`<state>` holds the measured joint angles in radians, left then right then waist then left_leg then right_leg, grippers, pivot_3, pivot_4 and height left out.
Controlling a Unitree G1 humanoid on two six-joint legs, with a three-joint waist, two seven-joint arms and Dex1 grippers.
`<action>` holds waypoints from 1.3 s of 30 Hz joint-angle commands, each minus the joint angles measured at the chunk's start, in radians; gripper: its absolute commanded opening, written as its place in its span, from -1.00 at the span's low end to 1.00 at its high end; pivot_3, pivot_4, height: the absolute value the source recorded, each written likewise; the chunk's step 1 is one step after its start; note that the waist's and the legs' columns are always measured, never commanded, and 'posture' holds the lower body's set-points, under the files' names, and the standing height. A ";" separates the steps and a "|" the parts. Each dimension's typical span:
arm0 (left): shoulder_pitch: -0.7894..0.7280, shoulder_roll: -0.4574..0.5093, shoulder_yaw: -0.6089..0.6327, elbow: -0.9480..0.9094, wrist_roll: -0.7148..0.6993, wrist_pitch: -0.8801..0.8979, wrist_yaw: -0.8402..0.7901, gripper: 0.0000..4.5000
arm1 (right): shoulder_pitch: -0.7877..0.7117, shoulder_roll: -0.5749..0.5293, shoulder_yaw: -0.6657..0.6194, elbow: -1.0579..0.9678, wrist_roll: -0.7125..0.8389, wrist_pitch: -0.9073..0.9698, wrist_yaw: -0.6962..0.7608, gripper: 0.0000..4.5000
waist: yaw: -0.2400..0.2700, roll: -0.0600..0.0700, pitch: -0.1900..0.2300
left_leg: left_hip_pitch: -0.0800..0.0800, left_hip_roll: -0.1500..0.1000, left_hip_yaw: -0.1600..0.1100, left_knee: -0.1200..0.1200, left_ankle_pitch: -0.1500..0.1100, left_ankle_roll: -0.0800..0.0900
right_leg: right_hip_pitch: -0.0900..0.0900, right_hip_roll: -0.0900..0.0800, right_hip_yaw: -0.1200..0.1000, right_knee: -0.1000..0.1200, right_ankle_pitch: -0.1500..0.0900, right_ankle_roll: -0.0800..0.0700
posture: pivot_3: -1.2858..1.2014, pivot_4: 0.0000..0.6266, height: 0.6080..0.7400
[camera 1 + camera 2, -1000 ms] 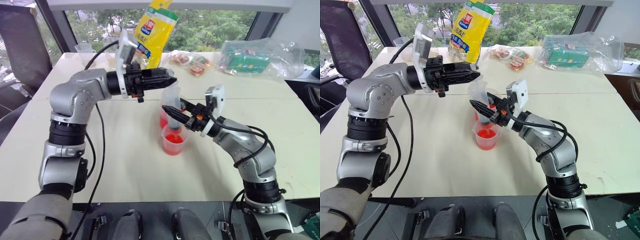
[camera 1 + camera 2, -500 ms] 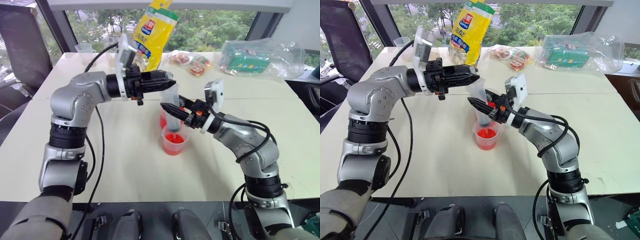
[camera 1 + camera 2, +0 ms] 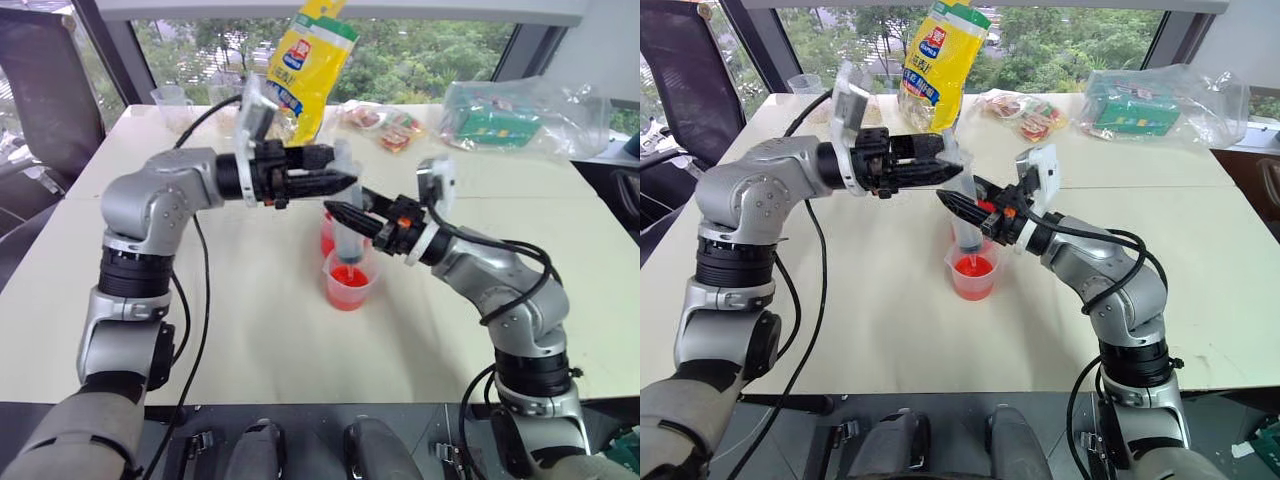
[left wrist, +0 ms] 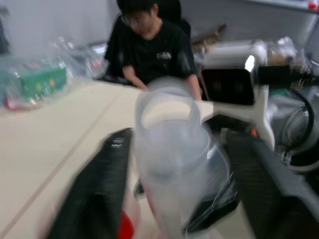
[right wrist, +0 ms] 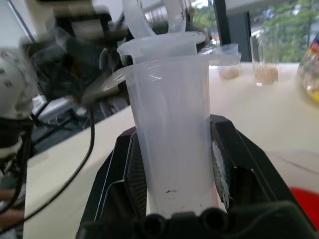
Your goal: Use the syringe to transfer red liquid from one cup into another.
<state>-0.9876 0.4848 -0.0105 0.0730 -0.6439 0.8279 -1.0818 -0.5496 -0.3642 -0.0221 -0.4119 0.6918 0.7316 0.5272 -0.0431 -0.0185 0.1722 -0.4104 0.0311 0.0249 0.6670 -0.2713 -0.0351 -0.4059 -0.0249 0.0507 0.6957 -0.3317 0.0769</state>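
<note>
Above the near cup (image 3: 348,281) of red liquid (image 3: 346,277), mid-table: syringe (image 3: 347,232) upright, tip down over that cup, barrel clamped between the closed fingers of the right gripper (image 3: 345,213). Just behind, touching or nearly so, a second cup (image 3: 327,236) with red in it. At the plunger top, left gripper (image 4: 177,164) pointing level across, fingers (image 4: 94,189) spread on either side of the plunger ring (apparently not pressing it, though blur in the wrist view leaves that unsure). Further back on the table (image 3: 250,330): yellow bag (image 3: 305,65), clear packages (image 3: 515,115), small beakers (image 5: 265,62). Beyond the right edge, a seated person (image 4: 149,47).
</note>
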 commanded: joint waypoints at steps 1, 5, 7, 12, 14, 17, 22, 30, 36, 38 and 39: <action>-0.016 0.053 0.055 -0.023 -0.023 0.011 0.000 0.97 | -0.004 -0.001 -0.025 -0.050 0.027 -0.018 0.005 -0.40 | -0.002 0.000 0.000 | 0.000 0.000 0.000 0.000 0.000 0.000 | 0.000 0.000 0.000 0.000 0.000 0.000 | 0.03 -0.52 1.00; -0.005 0.137 0.109 -0.028 -0.033 0.019 0.003 0.97 | 0.000 -0.006 -0.031 -0.044 0.034 -0.012 0.005 -0.40 | 0.000 0.000 0.000 | 0.000 0.000 0.000 0.000 0.000 0.000 | 0.000 0.000 0.000 0.000 0.000 0.000 | 0.03 -0.52 1.00; 0.003 0.163 0.122 -0.036 -0.045 0.022 0.007 0.97 | -0.002 -0.010 -0.035 -0.041 0.040 -0.009 0.006 -0.40 | -0.002 0.000 0.000 | 0.000 0.000 0.000 0.000 0.000 0.000 | 0.000 0.000 0.000 0.000 0.000 0.000 | 0.03 -0.52 1.00; 0.055 0.219 0.159 -0.097 -0.076 0.044 0.010 0.97 | -0.049 -0.024 -0.079 -0.022 0.092 0.036 -0.018 -0.40 | 0.003 0.000 0.000 | 0.000 0.000 0.000 0.000 0.000 0.000 | 0.000 -0.001 0.000 -0.001 0.000 0.000 | 0.03 -0.52 1.00; 0.088 0.229 0.168 -0.123 -0.083 0.046 0.016 0.97 | -0.112 -0.025 -0.134 0.005 0.155 0.093 -0.067 -0.40 | 0.001 0.000 0.000 | 0.000 0.000 0.000 0.000 0.000 0.000 | 0.001 -0.001 0.000 -0.001 0.000 0.000 | 0.03 -0.52 1.00; 0.121 0.227 0.170 -0.150 -0.089 0.043 0.033 0.97 | -0.193 -0.056 -0.176 0.080 0.176 0.180 -0.138 -0.40 | 0.002 0.000 0.000 | 0.000 0.000 0.000 0.000 0.000 0.000 | 0.001 -0.001 0.000 -0.001 0.000 0.000 | 0.03 -0.52 1.00; 0.197 0.213 0.161 -0.217 -0.081 0.024 0.061 0.97 | -0.400 -0.191 -0.200 0.363 0.130 0.448 -0.244 -0.40 | 0.003 0.000 0.000 | 0.000 0.000 0.000 0.000 0.000 0.000 | 0.001 -0.002 0.000 -0.001 0.000 0.000 | 0.03 -0.52 1.00; 0.288 0.209 0.151 -0.313 -0.086 0.014 0.098 0.97 | -0.581 -0.351 0.079 0.720 -0.097 0.637 -0.159 -0.40 | -0.004 0.000 0.000 | -0.002 0.000 0.001 -0.004 -0.002 0.003 | 0.000 -0.001 0.001 -0.008 0.000 0.000 | 0.03 -0.52 1.00; 0.320 0.211 0.146 -0.357 -0.082 0.015 0.125 0.97 | -0.576 -0.335 0.246 0.892 -0.259 0.549 -0.068 -0.40 | 0.001 0.000 0.000 | -0.003 0.000 0.003 -0.004 -0.002 0.004 | -0.001 -0.002 0.001 -0.009 0.000 0.000 | 0.03 -0.52 1.00; 0.325 0.210 0.146 -0.367 -0.085 0.018 0.135 0.97 | -0.568 -0.322 0.273 0.934 -0.301 0.525 -0.051 -0.40 | 0.001 0.000 0.000 | -0.003 0.000 0.003 -0.003 -0.002 0.004 | -0.001 -0.002 0.001 -0.009 0.000 0.000 | 0.03 -0.52 1.00; 0.326 0.210 0.147 -0.372 -0.087 0.021 0.140 0.97 | -0.564 -0.316 0.282 0.953 -0.319 0.518 -0.043 -0.40 | 0.001 0.000 0.000 | -0.003 0.000 0.003 -0.003 -0.002 0.004 | -0.001 -0.002 0.001 -0.009 0.000 0.000 | 0.03 -0.52 1.00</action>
<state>-0.6599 0.6871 0.1287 -0.2618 -0.7124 0.8564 -0.9509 -1.1063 -0.6809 0.2577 0.5266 0.4078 1.2748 0.4684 -0.0425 -0.0183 0.1723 -0.4133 0.0311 0.0275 0.6636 -0.2734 -0.0313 -0.4071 -0.0265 0.0520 0.6871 -0.3316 0.0769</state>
